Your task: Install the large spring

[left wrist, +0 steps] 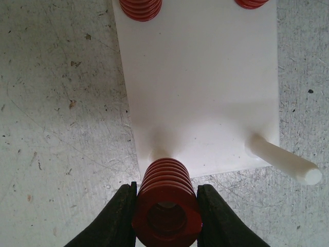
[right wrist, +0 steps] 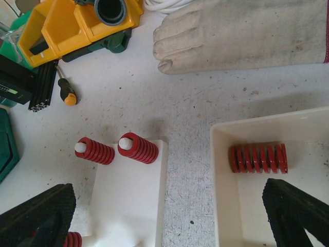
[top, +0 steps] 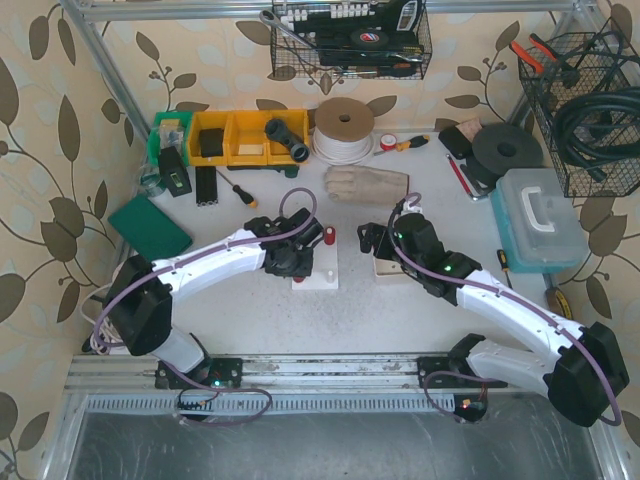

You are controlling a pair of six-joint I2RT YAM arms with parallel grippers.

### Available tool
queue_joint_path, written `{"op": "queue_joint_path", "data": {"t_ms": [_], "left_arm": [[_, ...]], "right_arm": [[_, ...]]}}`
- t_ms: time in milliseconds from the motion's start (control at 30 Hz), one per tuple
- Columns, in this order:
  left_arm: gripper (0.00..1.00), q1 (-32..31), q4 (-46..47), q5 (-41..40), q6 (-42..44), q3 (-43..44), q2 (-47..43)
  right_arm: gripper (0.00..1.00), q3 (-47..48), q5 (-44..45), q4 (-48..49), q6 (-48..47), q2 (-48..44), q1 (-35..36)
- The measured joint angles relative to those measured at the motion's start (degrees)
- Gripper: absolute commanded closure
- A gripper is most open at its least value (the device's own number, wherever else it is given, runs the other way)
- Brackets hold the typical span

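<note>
Left gripper (left wrist: 165, 218) grips large red coil spring (left wrist: 167, 180) at white plastic plate's (left wrist: 200, 92) edge. Right wrist view alone shows right gripper (right wrist: 167, 213) spread wide above white rectangular tray's (right wrist: 216, 154) rim.

1. You will find no word, number or brand that can be read in any of the three views;
2. The black packages (top: 345, 35) in the wire basket (top: 290, 62) on the back wall carry white marks and a round red emblem, too small for you to make out;
3. The black box (right wrist: 13, 85) at the left edge of the right wrist view shows a pale strip, too blurred to read.
</note>
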Motion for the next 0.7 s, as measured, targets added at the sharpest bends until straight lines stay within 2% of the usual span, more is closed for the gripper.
{"op": "queue_joint_path", "data": {"t_ms": [700], "left_arm": [[1.00, -0.3, 8.2, 0.1, -0.7, -6.3, 0.3]], "right_arm": [[0.02, 0.0, -0.9, 0.4, 0.0, 0.3, 0.0]]}}
